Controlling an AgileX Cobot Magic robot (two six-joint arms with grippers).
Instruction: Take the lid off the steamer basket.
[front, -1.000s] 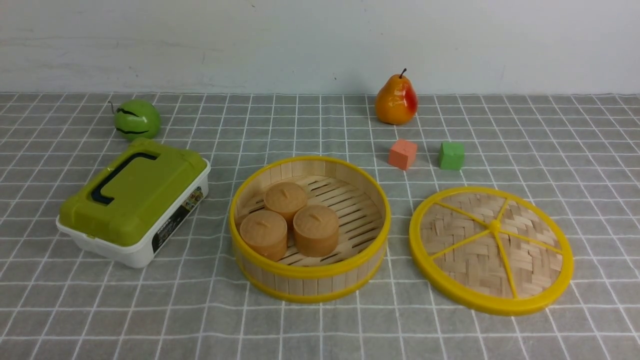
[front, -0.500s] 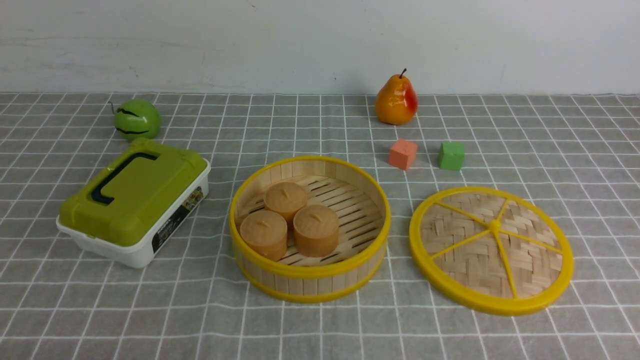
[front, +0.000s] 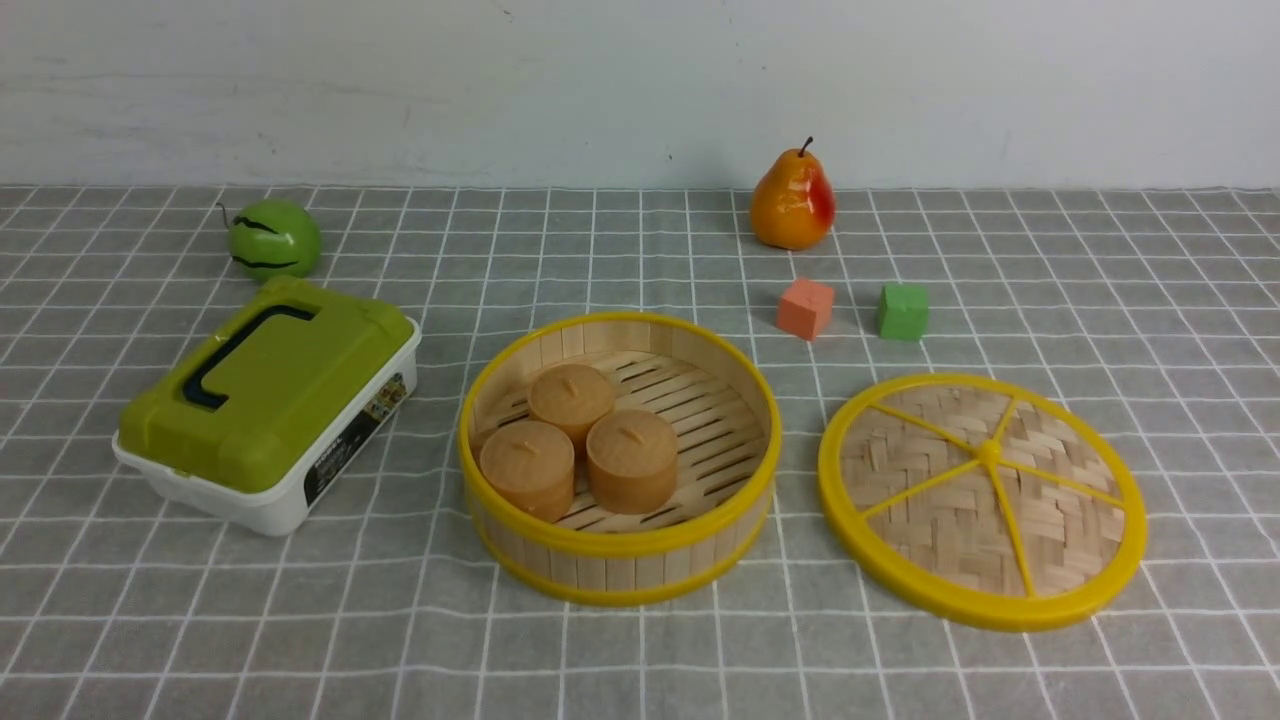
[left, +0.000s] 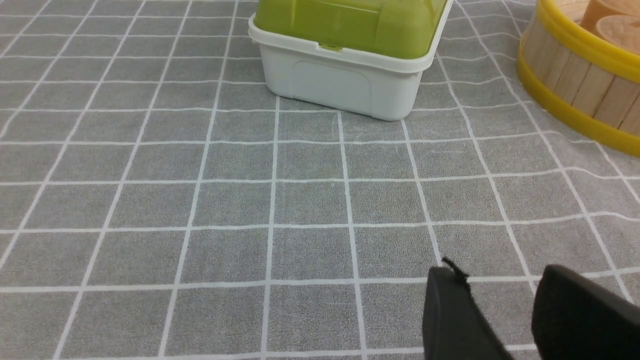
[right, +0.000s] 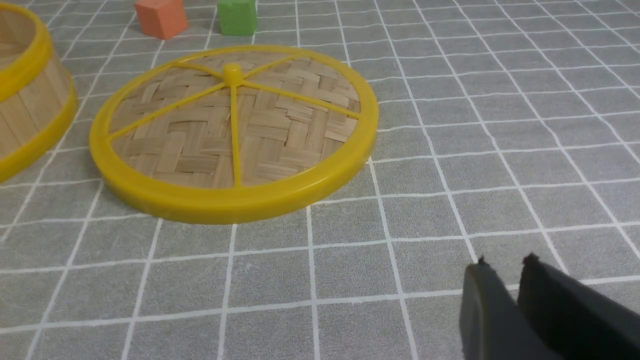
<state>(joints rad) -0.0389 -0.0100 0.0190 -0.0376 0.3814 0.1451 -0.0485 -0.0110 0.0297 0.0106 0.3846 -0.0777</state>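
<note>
Lid (right: 233, 135) flat on cloth, right fingers (right: 480, 300) apart, empty.

Left tool (left: 500, 280) matte black, right tool (right: 505, 272) likewise

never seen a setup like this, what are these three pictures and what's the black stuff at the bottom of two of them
This is a two-armed robot at a table with a grey checked cloth. One camera sits between the arms and looks forward; the other two ride on the wrists. The black shapes are the finger tips of the left gripper and the right gripper. The left shows a gap between its fingers, the right only a narrow one, and neither holds anything.

On the cloth are the steamer basket with three brown buns inside, and its lid lying flat beside it, already off. Also there: a white box with a green lid, a green ball-like fruit, a pear, an orange cube and a green cube.
</note>
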